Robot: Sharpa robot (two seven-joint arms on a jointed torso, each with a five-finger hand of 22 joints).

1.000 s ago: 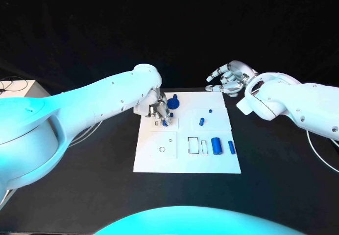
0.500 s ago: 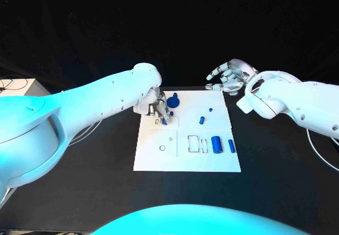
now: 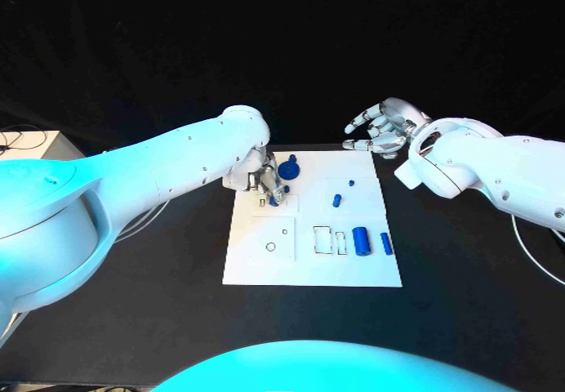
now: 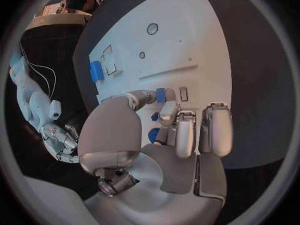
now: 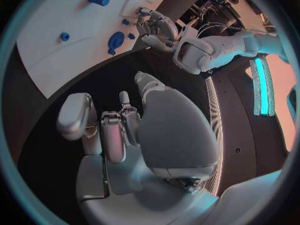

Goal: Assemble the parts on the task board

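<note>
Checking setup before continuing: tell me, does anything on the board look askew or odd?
Nothing stands out. The task board lies flat, blue parts rest on it, and the left robot hand works at its far corner.

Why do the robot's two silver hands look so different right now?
The left hand is over the white task board, its fingers pinching a small blue part. The right hand hovers past the board's far edge, over the black table, fingers spread, holding nothing. Both are silver, on white arms.
</note>
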